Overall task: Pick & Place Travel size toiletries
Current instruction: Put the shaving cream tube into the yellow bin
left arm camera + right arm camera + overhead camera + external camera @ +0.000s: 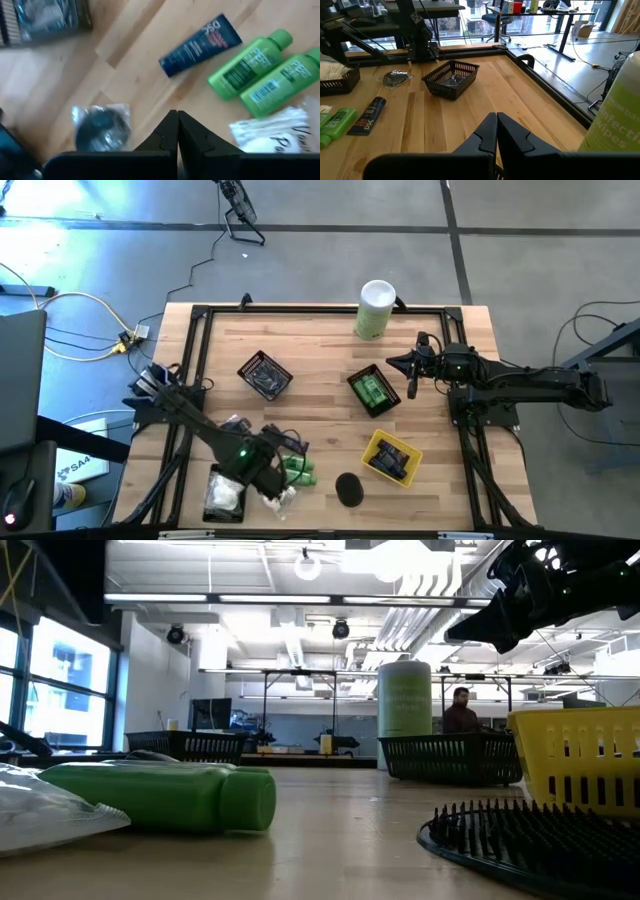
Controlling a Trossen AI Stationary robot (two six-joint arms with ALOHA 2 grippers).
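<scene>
Toiletries lie loose near the table's front left: two green bottles (250,65) (280,82), a navy tube (200,45), a wrapped black disc (102,127) and a white packet of swabs (272,132). My left gripper (177,122) hovers shut and empty above them, beside the bottles (298,470). A bare black disc (348,488) lies near the front edge. More green bottles sit in a black basket (373,390). My right gripper (496,122) waits shut at the right (412,380), above the table.
A second black basket (265,375) stands at the centre left, a yellow basket (392,457) at the front right, and a third black basket with a white packet (225,492) at the front left. A tall white-and-green canister (375,308) stands at the far edge. Bare wood shows mid-table.
</scene>
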